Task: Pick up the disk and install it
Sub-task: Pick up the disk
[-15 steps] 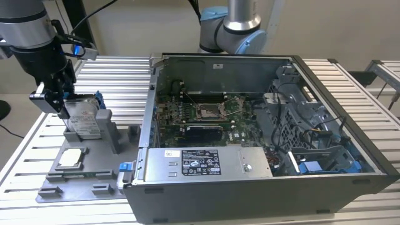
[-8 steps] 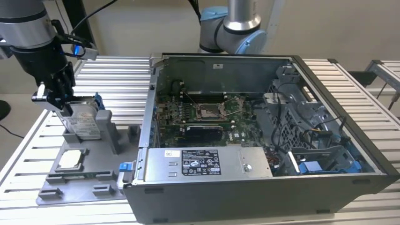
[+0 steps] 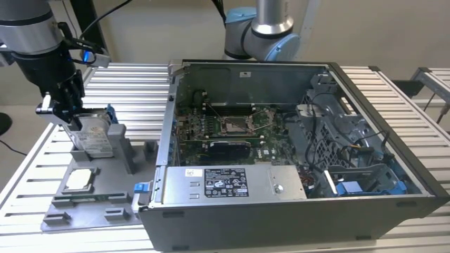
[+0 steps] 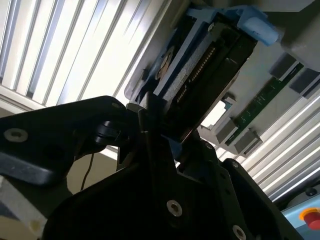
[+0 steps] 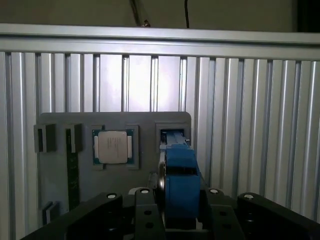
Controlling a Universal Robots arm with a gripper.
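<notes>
The hand (image 3: 70,120), black and angular, sits high on the exterior view's left with its fingers clamped on the two flat faces of the disk (image 3: 95,138). The disk is a thin silver-grey metal slab with a pale label, edged by a blue plastic bracket. It stands upright on its narrow end in a slotted post of the matte grey holder plate (image 3: 91,211). The post's wall hides its lower end, so I cannot tell whether it rests in the slot or is just clear of it.

In the first wrist view the bracket's smooth blue edge (image 5: 180,170) fills the gap between the black fingers (image 5: 145,202). Beyond it, the square silver CPU chip (image 5: 112,146) lies flat in a recess of the plate. In the second wrist view the disk's (image 4: 200,65) end with its row of connector pins is dark and hard to make out.

The ribbed aluminium worktop (image 3: 134,84) carries the plate and, on the exterior view's right, the open steel computer case (image 3: 295,211). Its green motherboard (image 3: 232,126) is exposed, and its lower edge is just in view.
</notes>
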